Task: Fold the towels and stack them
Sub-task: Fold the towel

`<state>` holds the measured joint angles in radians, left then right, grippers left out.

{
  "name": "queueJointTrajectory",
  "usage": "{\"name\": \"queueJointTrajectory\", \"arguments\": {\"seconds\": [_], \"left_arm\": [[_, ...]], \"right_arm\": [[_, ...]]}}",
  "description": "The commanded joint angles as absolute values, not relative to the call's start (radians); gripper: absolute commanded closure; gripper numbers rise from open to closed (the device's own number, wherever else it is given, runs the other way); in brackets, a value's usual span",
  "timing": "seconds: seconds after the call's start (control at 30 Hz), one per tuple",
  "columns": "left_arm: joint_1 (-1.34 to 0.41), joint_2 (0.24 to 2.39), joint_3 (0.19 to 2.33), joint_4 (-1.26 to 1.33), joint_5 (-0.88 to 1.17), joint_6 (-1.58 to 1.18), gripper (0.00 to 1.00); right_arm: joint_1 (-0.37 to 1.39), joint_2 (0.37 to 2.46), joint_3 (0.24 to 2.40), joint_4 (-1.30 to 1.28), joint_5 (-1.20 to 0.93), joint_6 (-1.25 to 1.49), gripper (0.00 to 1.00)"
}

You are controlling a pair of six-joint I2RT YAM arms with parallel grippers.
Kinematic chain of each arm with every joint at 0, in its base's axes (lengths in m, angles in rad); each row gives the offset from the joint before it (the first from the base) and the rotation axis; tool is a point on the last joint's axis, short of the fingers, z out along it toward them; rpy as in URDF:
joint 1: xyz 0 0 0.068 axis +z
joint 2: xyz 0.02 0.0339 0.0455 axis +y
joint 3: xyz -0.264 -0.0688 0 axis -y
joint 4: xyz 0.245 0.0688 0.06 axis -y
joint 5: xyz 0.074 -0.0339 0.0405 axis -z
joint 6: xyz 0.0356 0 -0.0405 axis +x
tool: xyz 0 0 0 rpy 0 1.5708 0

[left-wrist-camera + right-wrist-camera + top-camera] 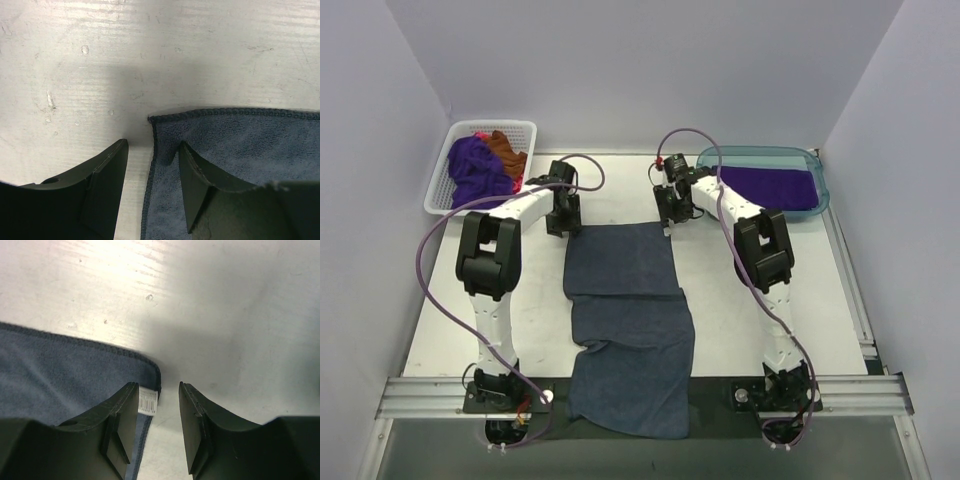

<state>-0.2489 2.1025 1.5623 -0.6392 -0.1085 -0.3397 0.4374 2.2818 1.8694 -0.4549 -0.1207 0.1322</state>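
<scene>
white table [800, 290] — left tool [152, 150] spread astride slate towel [620, 262] corner; right tool [158, 390] spread likewise.

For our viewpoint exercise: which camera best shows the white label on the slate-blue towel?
The right wrist view: the label shows sharply at the slate-blue towel corner. The left wrist view shows the other far corner, no label; from the top it is just a small white spot.

Robot lab cell, white enclosure walls [380, 150], aluminium rail [620, 395]
</scene>
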Motion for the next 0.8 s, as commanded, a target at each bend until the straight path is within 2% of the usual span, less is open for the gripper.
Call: {"name": "queueJointTrajectory", "arguments": {"seconds": [0.0, 0.33, 0.53, 0.6, 0.77], "left_arm": [[-0.244, 2.145, 1.551, -0.623, -0.104, -0.333, 0.45], [-0.245, 2.141, 1.54, -0.612, -0.094, -0.336, 0.45], [-0.245, 2.14, 1.534, -0.612, -0.109, -0.347, 0.45], [-0.245, 2.137, 1.534, -0.612, -0.11, -0.348, 0.45], [-0.239, 2.105, 1.528, -0.612, -0.124, -0.342, 0.44]], "right_arm": [[0.434, 2.309, 1.922, -0.479, -0.08, 0.159, 0.62], [0.446, 2.364, 1.93, -0.479, -0.078, 0.179, 0.62], [0.459, 2.353, 1.87, -0.482, -0.052, 0.187, 0.68], [0.466, 2.352, 1.856, -0.482, -0.038, 0.173, 0.73], [0.482, 2.345, 1.833, -0.483, -0.02, 0.134, 0.98]]}}
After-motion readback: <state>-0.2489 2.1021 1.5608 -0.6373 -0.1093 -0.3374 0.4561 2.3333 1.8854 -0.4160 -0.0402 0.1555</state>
